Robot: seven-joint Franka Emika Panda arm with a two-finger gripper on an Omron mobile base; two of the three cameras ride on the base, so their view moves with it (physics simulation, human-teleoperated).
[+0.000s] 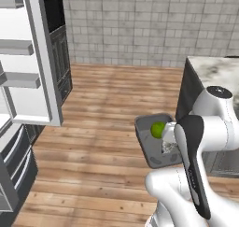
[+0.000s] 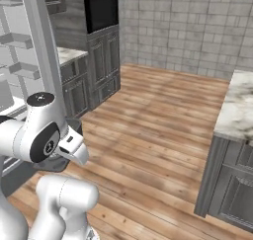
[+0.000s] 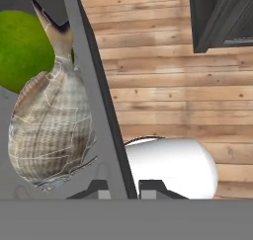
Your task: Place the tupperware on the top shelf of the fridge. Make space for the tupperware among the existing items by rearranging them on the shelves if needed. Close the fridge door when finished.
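Hand view: fingers point(image 3: 150, 188) pinched on the wall of the tupperware point(image 3: 94, 100), one each side, green ball point(image 3: 22, 51) and whitish piece point(image 3: 52, 130) inside. Left base view: tupperware point(image 1: 151, 149) held aloft over the wood floor point(image 1: 107, 109), right of the open fridge point(image 1: 32, 72) door, well apart from its shelves point(image 1: 18, 47).

The tupperware point(image 1: 154, 144) hangs above the wooden floor point(image 1: 107, 128), between the fridge point(image 1: 32, 58) with its open door on the left and the bench point(image 1: 217, 72) on the right. In it, the ball point(image 1: 158, 129) lies beside the pale piece point(image 3: 49, 130). The hand point(image 3: 121, 187) straddles its wall.
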